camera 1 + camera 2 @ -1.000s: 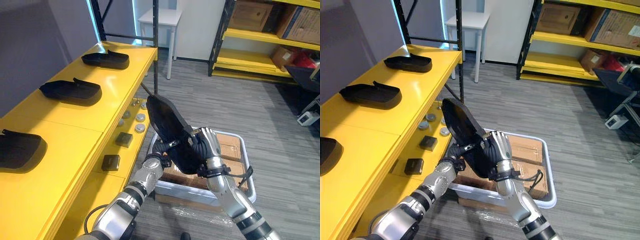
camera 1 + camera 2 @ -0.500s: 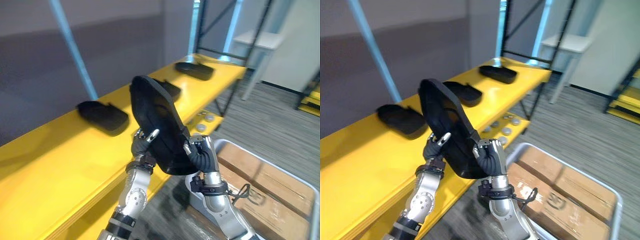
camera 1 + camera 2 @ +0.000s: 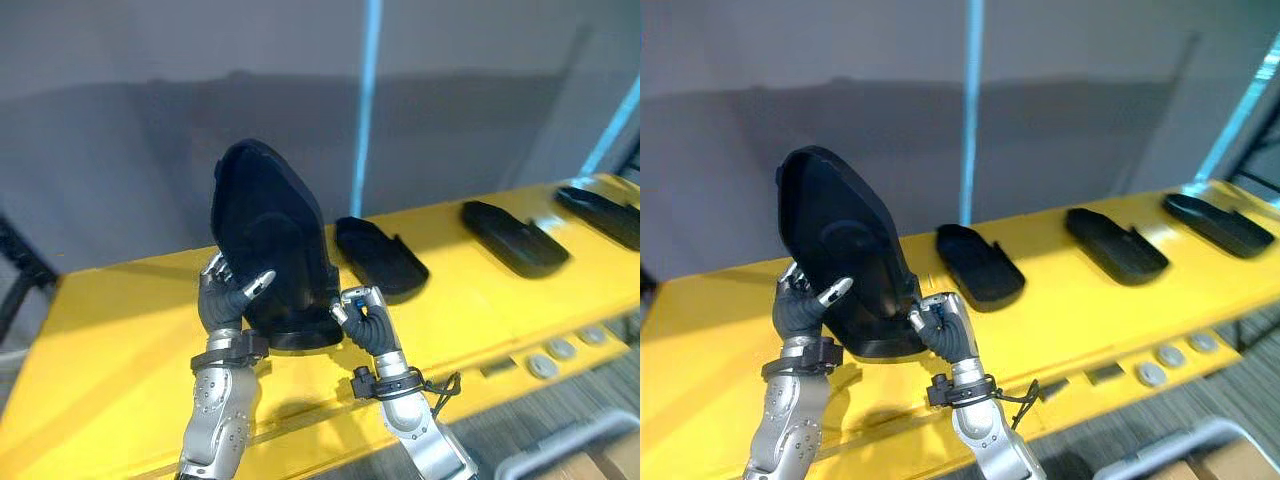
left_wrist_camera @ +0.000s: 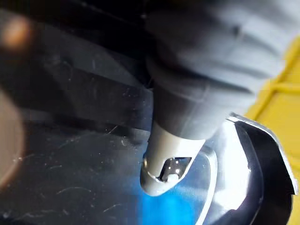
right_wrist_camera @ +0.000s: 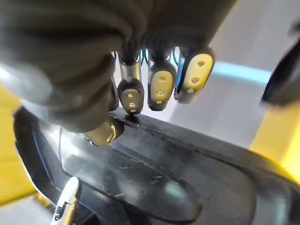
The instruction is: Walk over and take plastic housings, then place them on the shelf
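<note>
Left eye view: a black plastic housing (image 3: 268, 235) stands on end between both hands over the yellow shelf (image 3: 110, 330); its lower end hangs well above the shelf surface; the left hand (image 3: 225, 298) is curled round the lower left edge with the thumb laid across the face; the right hand (image 3: 362, 318) is clamped on the lower right corner.

Right eye view: three further housings lie flat along the shelf to the robot's right; the nearest housing (image 3: 980, 268) is close to the held one but apart from it; the middle housing (image 3: 1117, 245) and the far housing (image 3: 1220, 225) follow in a row; bare shelf lies below and to the left of the held piece.

Left wrist view: one fingertip (image 4: 187, 117) presses on the glossy, lightly scratched inner surface.

Right wrist view: the fingers (image 5: 159, 86) hook over the rim, opposed from within the shell; the grip is closed on the rim.

Assessment: the shell looks stiff, thin and light; the smooth finish is probably slippery under hard fingers; the rim, taken low on both sides, is the soundest hold; a tall piece on end may pivot while being laid flat.
</note>
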Controlling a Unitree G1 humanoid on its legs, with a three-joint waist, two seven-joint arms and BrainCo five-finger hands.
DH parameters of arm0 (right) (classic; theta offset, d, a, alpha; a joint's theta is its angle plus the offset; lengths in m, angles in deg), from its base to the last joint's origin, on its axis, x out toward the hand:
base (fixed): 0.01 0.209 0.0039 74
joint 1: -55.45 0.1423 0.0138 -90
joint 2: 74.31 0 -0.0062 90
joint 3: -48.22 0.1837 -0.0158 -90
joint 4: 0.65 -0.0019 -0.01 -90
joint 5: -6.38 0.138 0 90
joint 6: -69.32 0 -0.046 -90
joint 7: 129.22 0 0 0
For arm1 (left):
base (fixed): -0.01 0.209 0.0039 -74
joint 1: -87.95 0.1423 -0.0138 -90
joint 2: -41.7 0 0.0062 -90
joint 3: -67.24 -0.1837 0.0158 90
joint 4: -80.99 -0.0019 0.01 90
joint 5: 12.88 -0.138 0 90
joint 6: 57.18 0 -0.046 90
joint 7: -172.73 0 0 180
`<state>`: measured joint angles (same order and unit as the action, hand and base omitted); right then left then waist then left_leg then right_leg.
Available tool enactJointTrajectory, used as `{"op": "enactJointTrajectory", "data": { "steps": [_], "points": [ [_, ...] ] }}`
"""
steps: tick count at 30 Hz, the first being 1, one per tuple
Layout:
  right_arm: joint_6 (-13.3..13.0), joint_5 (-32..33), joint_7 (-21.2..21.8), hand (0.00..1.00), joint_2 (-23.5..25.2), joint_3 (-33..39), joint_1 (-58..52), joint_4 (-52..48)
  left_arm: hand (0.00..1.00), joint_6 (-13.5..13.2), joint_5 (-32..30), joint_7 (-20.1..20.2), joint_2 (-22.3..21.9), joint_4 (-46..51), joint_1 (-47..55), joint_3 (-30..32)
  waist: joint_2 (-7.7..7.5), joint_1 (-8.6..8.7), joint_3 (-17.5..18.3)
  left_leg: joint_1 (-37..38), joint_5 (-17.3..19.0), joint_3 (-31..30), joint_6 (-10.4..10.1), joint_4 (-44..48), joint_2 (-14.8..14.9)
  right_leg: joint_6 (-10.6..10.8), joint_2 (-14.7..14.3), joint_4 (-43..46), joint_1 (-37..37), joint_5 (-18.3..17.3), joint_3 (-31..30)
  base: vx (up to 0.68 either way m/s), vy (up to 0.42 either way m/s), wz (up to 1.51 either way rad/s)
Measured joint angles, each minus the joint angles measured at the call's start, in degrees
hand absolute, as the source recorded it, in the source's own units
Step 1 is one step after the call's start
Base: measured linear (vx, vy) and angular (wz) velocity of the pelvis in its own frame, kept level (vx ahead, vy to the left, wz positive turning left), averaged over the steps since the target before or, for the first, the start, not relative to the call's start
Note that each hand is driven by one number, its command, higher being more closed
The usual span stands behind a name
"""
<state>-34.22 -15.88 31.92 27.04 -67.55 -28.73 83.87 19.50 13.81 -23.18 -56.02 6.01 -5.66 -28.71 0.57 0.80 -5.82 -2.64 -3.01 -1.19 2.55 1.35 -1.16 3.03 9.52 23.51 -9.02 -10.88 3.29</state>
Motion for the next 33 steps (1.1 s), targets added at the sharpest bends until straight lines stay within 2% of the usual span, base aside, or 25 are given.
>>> {"op": "enactJointTrajectory", "data": {
  "steps": [1,2,3,5,6,7,8,9,10,11,13,17,20,23,27,33],
  "points": [
    [-0.1,0.0,0.2,1.00,0.0,0.1,-0.7,-0.4,1.00,0.0,-0.4,0.1,0.2,0.2,0.1,-0.3,-0.60,-0.06,0.0,-0.2,0.1,-1.6,-0.4,0.2,-0.8,-0.6,-0.1,-2.5,0.1,1.9,-1.2,0.08,-0.218,1.46],
    [-0.2,0.3,0.6,1.00,0.5,0.0,-1.8,-0.7,1.00,0.0,-1.2,0.4,1.1,0.8,0.6,-0.3,-1.83,-0.27,-0.2,-0.2,0.7,-4.0,-1.3,0.6,-2.6,1.7,1.4,-4.5,1.0,3.7,-0.8,0.10,-0.220,1.07],
    [-0.2,1.0,1.5,1.00,0.1,-0.1,-2.5,-0.6,1.00,0.0,-1.9,0.5,0.8,1.1,2.3,-0.4,-0.67,-0.59,-0.2,-0.5,1.4,-5.4,-2.4,0.8,-2.0,2.4,1.3,-7.2,2.8,3.2,0.9,0.09,-0.212,0.88],
    [-0.4,1.6,2.4,1.00,-0.3,-0.2,-3.8,-0.8,1.00,0.0,-3.1,0.5,0.6,2.1,3.7,-0.7,0.48,-0.68,0.3,-2.4,1.5,-6.6,-3.1,1.0,-0.7,1.8,0.2,-9.3,3.5,3.6,3.6,0.09,-0.200,0.68],
    [-0.8,3.1,3.2,1.00,-0.3,-0.1,-4.3,-0.9,1.00,0.1,-3.9,0.9,0.7,2.1,3.4,-0.7,0.63,0.01,0.3,-3.8,1.1,-7.6,-4.5,1.0,0.6,1.2,-0.8,-11.4,4.7,4.2,6.7,0.10,-0.205,0.87],
    [-0.9,3.9,3.6,1.00,-0.3,0.2,-4.4,-1.0,1.00,0.2,-3.9,1.0,0.7,2.1,3.2,-0.8,0.61,0.60,0.3,-4.5,1.2,-7.0,-4.8,1.2,1.3,1.0,-0.9,-12.0,5.2,4.4,8.2,0.11,-0.158,1.05],
    [-0.9,4.3,4.1,1.00,-0.3,0.8,-4.6,-1.4,1.00,0.4,-3.9,1.1,0.7,2.0,2.8,-0.8,0.59,1.44,0.3,-5.6,1.6,-2.5,-4.8,1.5,3.2,0.8,-0.9,-12.7,5.7,4.5,10.6,0.12,-0.101,1.10],
    [-1.0,5.3,4.4,0.00,-0.6,1.3,-5.3,-2.5,1.00,0.7,-3.9,1.2,0.4,1.7,1.6,-1.3,0.74,1.62,0.1,-5.9,0.7,9.6,-4.6,2.4,7.4,0.7,-0.9,-13.0,6.6,4.5,13.1,0.10,-0.073,0.95],
    [-1.0,5.7,4.5,0.00,-0.8,1.3,-5.2,-2.7,1.00,0.7,-4.2,1.4,0.4,1.6,1.5,-1.1,0.89,1.51,0.0,-5.2,-0.9,12.8,-5.7,2.3,8.4,0.8,-0.9,-13.0,7.1,4.4,13.2,0.13,-0.033,0.49],
    [-0.9,6.2,4.9,0.00,-0.8,1.0,-5.3,-2.7,1.00,0.7,-4.4,1.4,0.6,1.5,1.7,-0.8,0.74,0.74,0.0,-4.5,-0.9,13.9,-5.7,2.4,8.3,0.8,-0.8,-13.0,7.3,4.4,12.8,0.08,0.051,-0.10],
    [-0.8,7.5,6.8,0.00,0.2,0.3,-5.3,-2.8,1.00,0.7,-4.5,2.1,1.7,1.5,2.4,1.0,0.48,-0.13,0.0,-3.8,1.2,13.5,-6.0,4.0,8.0,0.7,-0.6,-13.9,8.3,4.5,11.4,0.07,0.088,-0.21],
    [-0.6,12.0,9.7,0.00,1.3,-0.3,-5.3,-2.8,1.00,0.7,-6.1,3.4,3.4,-0.3,3.4,3.4,0.36,-0.08,0.3,-3.5,1.5,13.7,-6.3,3.4,7.6,1.4,-0.7,-17.2,10.0,5.1,11.5,0.01,0.025,-0.05],
    [-0.1,15.0,10.8,0.00,1.1,-0.2,-5.5,-2.8,1.00,1.9,-7.9,4.0,5.1,-4.9,3.4,5.6,0.35,0.74,0.5,0.0,-0.8,14.0,-6.4,-2.0,7.1,1.5,-0.9,-18.1,11.3,5.5,11.6,0.00,0.004,-0.02],
    [0.0,17.5,10.8,0.00,1.0,1.8,-5.5,-3.0,1.00,2.6,-8.3,4.0,9.1,-10.5,1.4,8.9,0.36,1.33,1.1,2.0,-2.9,14.8,-6.3,-6.3,6.8,1.5,-1.2,-18.2,11.0,6.1,11.3,0.00,0.030,-0.10],
    [1.1,19.0,10.9,0.00,0.9,2.6,-5.5,-4.6,1.00,4.4,-8.9,3.9,14.9,-18.4,-3.2,11.2,0.41,1.37,1.1,1.6,-3.1,15.2,-6.0,-6.3,6.1,1.6,-0.8,-19.2,10.8,7.2,11.3,-0.04,0.057,-0.05],
    [1.2,22.7,12.0,0.00,-0.4,2.3,-5.6,-5.0,1.00,6.6,-11.4,3.9,22.4,-29.4,-11.2,12.6,0.57,1.33,1.2,-0.1,-3.7,15.4,-5.6,-6.3,6.1,1.7,-1.2,-20.3,9.1,8.0,11.0,-0.07,0.019,-0.02]
  ]
}}
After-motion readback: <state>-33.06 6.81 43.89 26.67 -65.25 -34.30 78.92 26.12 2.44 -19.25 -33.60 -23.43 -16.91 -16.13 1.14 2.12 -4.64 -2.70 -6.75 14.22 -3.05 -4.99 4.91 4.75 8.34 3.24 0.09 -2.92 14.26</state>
